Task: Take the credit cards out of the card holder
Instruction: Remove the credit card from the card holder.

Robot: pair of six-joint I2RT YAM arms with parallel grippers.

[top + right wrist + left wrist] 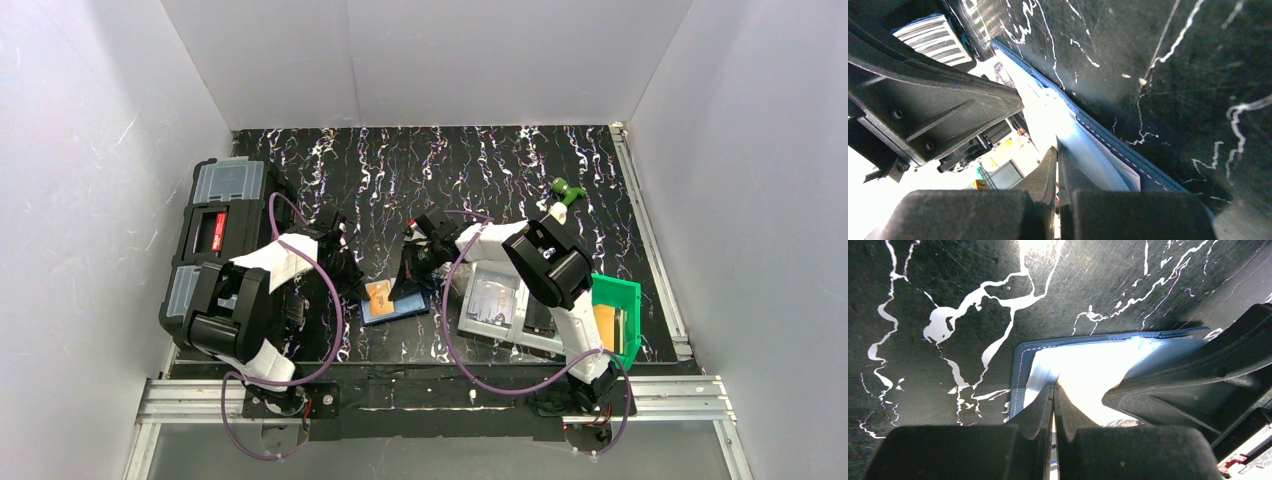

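Honestly, we're looking at a fiddly spot here. The card holder (402,306) is lying open on the table (520,170) between the two arms, clear sleeves facing up, and a gold-tan card (378,293) is showing on its left half. The left gripper (1054,390) is sitting with its jaws pressed together, tips down on the pale sleeve near the holder's edge. The right gripper (1056,150) is looking the same, jaws together at the sleeve along the stitched blue border. We can't tell whether either one is pinching a card, just plastic, or nothing.

That's what we're worrying about. If the right one is biting sleeve rather than card, a pull is probably going to drag or fold the whole holder instead of sliding a card free. And if the left one is only resting there, not really pinning, the holder is likely going to skate across the table — the arms are also crowding close enough that a bump seems possible.
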